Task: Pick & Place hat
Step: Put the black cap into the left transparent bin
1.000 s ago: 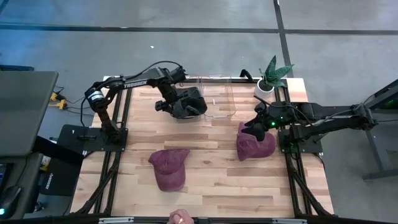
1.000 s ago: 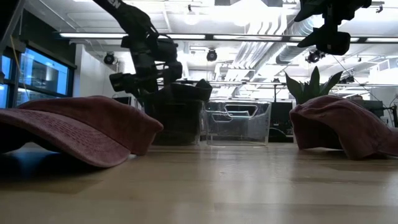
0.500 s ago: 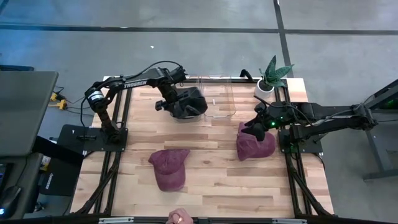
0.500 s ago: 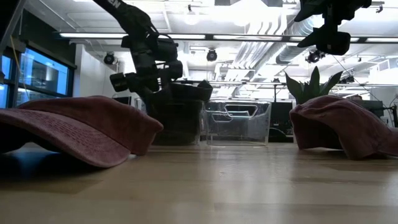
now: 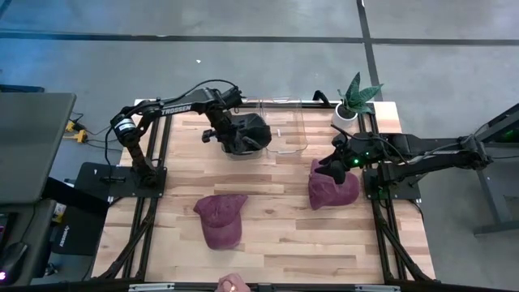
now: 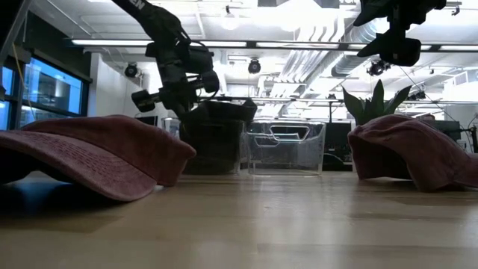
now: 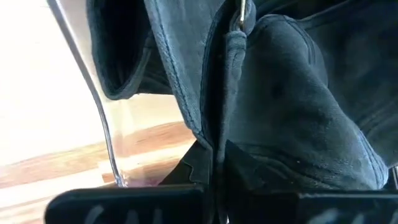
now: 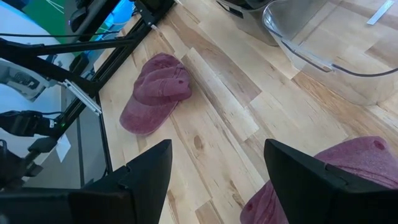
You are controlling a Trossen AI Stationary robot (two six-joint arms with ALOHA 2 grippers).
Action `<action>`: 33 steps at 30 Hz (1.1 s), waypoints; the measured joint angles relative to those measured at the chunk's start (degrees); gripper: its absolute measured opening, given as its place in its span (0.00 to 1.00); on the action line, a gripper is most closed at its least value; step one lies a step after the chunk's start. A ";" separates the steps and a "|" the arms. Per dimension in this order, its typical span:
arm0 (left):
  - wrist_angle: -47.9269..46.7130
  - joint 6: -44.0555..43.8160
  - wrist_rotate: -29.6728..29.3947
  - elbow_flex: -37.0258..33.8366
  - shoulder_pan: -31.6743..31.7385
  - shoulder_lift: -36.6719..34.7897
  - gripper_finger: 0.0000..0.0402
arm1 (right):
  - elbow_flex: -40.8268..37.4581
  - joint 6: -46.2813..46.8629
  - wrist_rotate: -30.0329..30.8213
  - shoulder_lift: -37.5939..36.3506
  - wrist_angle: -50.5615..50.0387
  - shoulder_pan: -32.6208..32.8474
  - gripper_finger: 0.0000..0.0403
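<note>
Three hats: one dark hat [image 5: 247,130] in the left clear bin [image 5: 243,150] at the bench's [image 5: 276,243] far side; two maroon hats on the wood.
Bench: held two clear bins, the right bin [image 5: 285,134] seemingly bare, and a potted plant [image 5: 354,99] at the far right corner.
Maroon hat one [image 5: 221,217]: lay near the front, left of middle.
Maroon hat two [image 5: 332,186]: lay right of middle, under the right arm.
Left gripper [image 5: 220,135]: jaws together on the dark hat's cloth, pinching its edge.
Right gripper [image 5: 333,162]: hovered above maroon hat two, jaws apart.
Step, judged: dark hat still being worked into the left bin; likely next, left jaws shift it further in and let go.
</note>
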 joint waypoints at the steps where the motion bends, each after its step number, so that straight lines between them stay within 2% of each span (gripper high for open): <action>1: -0.01 0.34 -0.01 -0.01 0.00 -0.23 0.02 | 0.00 0.02 0.00 0.02 -0.01 0.00 0.62; 6: -0.17 1.23 -1.30 -0.07 0.00 -3.95 0.01 | 0.00 0.02 0.00 0.02 0.00 0.00 0.62; 14: -1.29 4.27 -8.62 0.00 0.79 -8.88 0.00 | 0.00 0.00 0.00 -0.01 0.00 0.00 0.62; 18: -1.94 5.43 -14.02 1.21 0.80 -9.22 0.00 | 0.00 0.01 0.00 0.01 -0.02 0.00 0.62; 25: -1.64 7.83 -18.81 2.36 2.05 -8.83 0.00 | 0.00 0.07 0.00 0.02 -0.01 -0.02 0.62; 33: 1.66 10.38 -14.67 0.07 1.91 -8.39 0.00 | -0.01 0.00 0.00 0.02 -0.01 -0.02 0.62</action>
